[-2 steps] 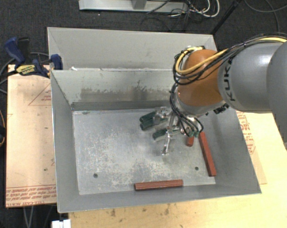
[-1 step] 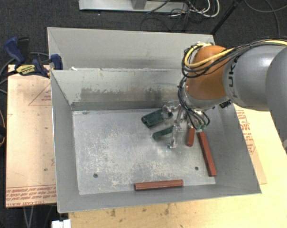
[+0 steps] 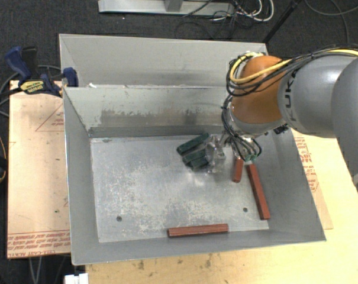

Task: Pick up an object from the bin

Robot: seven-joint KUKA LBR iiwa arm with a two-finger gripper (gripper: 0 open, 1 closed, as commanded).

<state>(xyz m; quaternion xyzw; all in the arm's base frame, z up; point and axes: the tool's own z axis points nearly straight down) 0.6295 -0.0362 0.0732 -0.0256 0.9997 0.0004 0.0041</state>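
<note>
My gripper (image 3: 216,154) hangs low over the back right part of the bin floor, under the arm's orange cover. Right at its left side lies a dark green blocky thing (image 3: 194,151), touching or nearly touching the fingers; whether a finger is round it I cannot tell. A short red-brown stick (image 3: 238,171) lies just right of the gripper. Beside that, a long red-brown bar (image 3: 258,191) runs along the right wall.
Another red-brown bar (image 3: 198,230) lies flat near the bin's front edge. The arm comes in from the right above the bin's right wall. The left half of the floor is bare metal.
</note>
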